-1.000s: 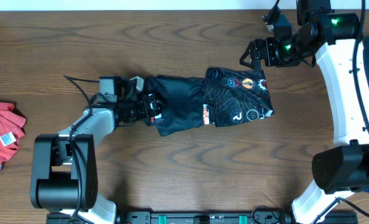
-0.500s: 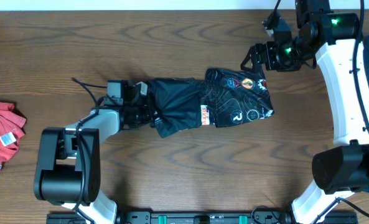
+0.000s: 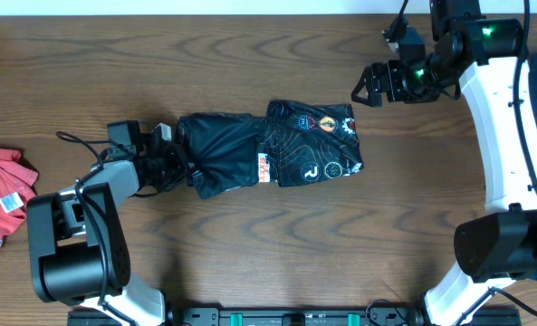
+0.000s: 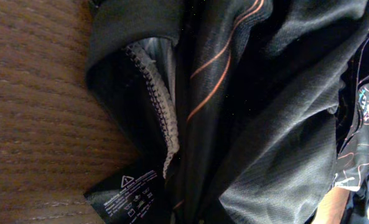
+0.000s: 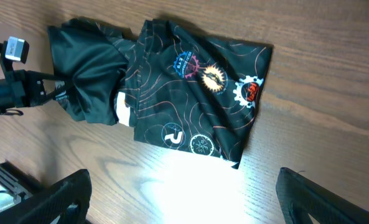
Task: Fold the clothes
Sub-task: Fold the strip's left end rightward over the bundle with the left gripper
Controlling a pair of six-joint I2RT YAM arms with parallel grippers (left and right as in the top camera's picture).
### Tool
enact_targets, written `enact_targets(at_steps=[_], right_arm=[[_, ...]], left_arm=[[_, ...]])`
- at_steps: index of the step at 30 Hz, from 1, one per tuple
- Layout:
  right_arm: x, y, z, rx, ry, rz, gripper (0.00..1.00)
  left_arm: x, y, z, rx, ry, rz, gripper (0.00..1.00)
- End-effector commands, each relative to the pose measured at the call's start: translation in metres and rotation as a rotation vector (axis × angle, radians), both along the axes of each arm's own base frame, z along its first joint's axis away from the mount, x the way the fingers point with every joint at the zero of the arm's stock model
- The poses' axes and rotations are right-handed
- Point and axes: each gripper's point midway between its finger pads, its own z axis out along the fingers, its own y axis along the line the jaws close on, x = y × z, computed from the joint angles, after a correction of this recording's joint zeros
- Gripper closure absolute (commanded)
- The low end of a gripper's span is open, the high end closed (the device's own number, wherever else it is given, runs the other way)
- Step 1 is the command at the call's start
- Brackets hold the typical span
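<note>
The clothes in hand are a black jersey with orange contour lines and round logos, lying bunched lengthwise across the middle of the table. My left gripper is shut on its left end. The left wrist view is filled with the black fabric, a stitched seam edge and a care label; the fingers themselves are hidden. My right gripper hangs open above bare wood, beyond the jersey's upper right corner. In the right wrist view the jersey lies ahead of the wide-apart fingertips.
A crumpled red shirt lies at the table's left edge, left of the left arm's base. Bare wooden table surrounds the jersey. The right arm's white links run down the right side.
The left gripper closed on the jersey's left end and pulled it leftward; the whole jersey slid left across the table. The right gripper stayed in place, open.
</note>
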Motion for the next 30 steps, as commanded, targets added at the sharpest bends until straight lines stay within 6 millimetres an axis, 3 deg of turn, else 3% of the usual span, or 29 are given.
enact_targets(at_steps=[1, 5, 9, 17, 24, 30], right_arm=[[0.002, 0.002, 0.008, -0.003, -0.034, 0.015, 0.07], [0.002, 0.001, 0.008, -0.004, -0.037, 0.015, 0.07], [0.004, -0.004, 0.006, -0.037, -0.041, 0.004, 0.07], [0.005, -0.005, 0.006, -0.041, -0.045, 0.001, 0.06], [0.005, -0.005, 0.005, -0.042, -0.045, 0.001, 0.06], [0.003, -0.005, 0.005, -0.043, -0.034, 0.002, 0.06]], left_arm=[[-0.008, 0.004, -0.010, 0.033, 0.028, -0.004, 0.94], [-0.004, 0.004, 0.003, 0.034, -0.002, 0.008, 0.94], [0.004, -0.001, 0.031, 0.044, -0.083, -0.002, 0.94], [0.006, -0.044, 0.093, 0.047, -0.257, -0.098, 0.94], [-0.004, -0.090, 0.096, 0.076, -0.275, -0.194, 0.94], [0.005, -0.109, 0.108, 0.117, -0.324, -0.203, 0.94]])
